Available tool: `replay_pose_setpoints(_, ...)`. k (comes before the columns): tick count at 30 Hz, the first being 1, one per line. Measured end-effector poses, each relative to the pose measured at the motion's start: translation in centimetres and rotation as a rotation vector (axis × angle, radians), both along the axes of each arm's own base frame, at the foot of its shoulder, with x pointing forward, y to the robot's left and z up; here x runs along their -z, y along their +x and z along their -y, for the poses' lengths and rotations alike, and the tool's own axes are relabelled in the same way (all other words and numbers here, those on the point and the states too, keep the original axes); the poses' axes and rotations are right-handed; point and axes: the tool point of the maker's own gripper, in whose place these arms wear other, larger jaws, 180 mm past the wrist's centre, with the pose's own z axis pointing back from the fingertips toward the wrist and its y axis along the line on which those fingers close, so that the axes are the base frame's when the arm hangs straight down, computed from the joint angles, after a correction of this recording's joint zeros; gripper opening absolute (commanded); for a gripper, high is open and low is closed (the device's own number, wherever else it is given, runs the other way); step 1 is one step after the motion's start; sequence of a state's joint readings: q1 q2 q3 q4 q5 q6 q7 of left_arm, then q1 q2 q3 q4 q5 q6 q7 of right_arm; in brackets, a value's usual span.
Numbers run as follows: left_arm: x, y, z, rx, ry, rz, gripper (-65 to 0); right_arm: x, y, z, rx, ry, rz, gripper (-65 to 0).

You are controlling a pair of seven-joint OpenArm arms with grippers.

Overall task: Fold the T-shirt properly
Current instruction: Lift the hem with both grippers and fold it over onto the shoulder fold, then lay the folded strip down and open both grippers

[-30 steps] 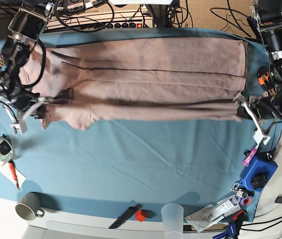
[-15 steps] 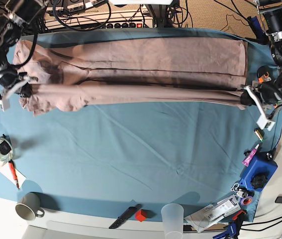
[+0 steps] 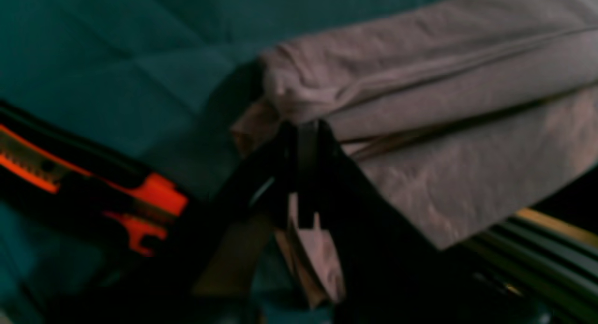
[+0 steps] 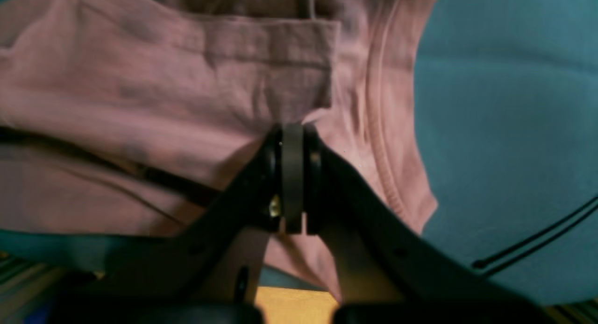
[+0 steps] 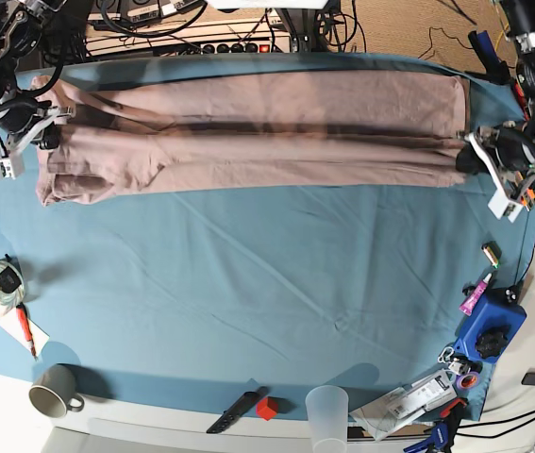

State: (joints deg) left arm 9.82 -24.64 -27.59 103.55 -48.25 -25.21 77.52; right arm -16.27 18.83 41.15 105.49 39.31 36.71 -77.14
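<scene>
Base view: you see no legible writing or brand. The T-shirt (image 5: pixel 258 132) lies folded lengthwise in a long band across the far part of the teal table cloth (image 5: pixel 267 302), with the left gripper (image 5: pixel 475 156) at one end and the right gripper (image 5: pixel 45 137) at the other.

Left wrist view: you see the jaws clamped together on a corner of the T-shirt (image 3: pixel 420 109).

Right wrist view: you see the jaws pinched shut on pink fabric beside the ribbed collar (image 4: pixel 383 142).

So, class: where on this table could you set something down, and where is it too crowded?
Free: the blue cloth between the T-shirt and the front-edge clutter. Crowded: front edge with mug and plastic cup, both side edges, and the back strip under the shirt.
</scene>
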Motion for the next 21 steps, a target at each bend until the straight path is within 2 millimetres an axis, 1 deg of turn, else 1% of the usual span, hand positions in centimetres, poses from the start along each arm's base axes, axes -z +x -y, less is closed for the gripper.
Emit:
replay_pose_setpoints(3,-0.5,-1.2,0.1,0.014,0.019,0.014,-65.0,0.1,-0.1,0.0,0.0,0.0,-0.007,-65.0)
replay_pose_setpoints(8,-1.1,-2.5,-0.7,-0.009,0.043,0.029,-65.0,0.2,-0.3,0.0,0.0,-0.001,-0.014,-65.0)
replay_pose_setpoints(10,-1.1,-3.0,-0.9,-0.017,0.041,0.022,-65.0,0.3,-0.5,0.0,-0.001,0.002,-0.03,-65.0)
replay_pose_setpoints(16,-0.2,-4.9,-0.7,-0.014,0.023,-0.027,-65.0,0.5,-0.9,0.0,0.0,0.0,-0.054,-65.0)
replay_pose_setpoints(18,0.0,-5.3,-0.7,-0.013,0.024,-0.04,-65.0,0.4,-1.0,0.4,0.014,-0.003,-0.048,-65.0)
replay_pose_setpoints(21,0.0,-5.3,-0.6,-0.012,0.022,-0.041,-65.0,-0.1,-1.5,1.4,0.052,-0.004,-0.032,-65.0)
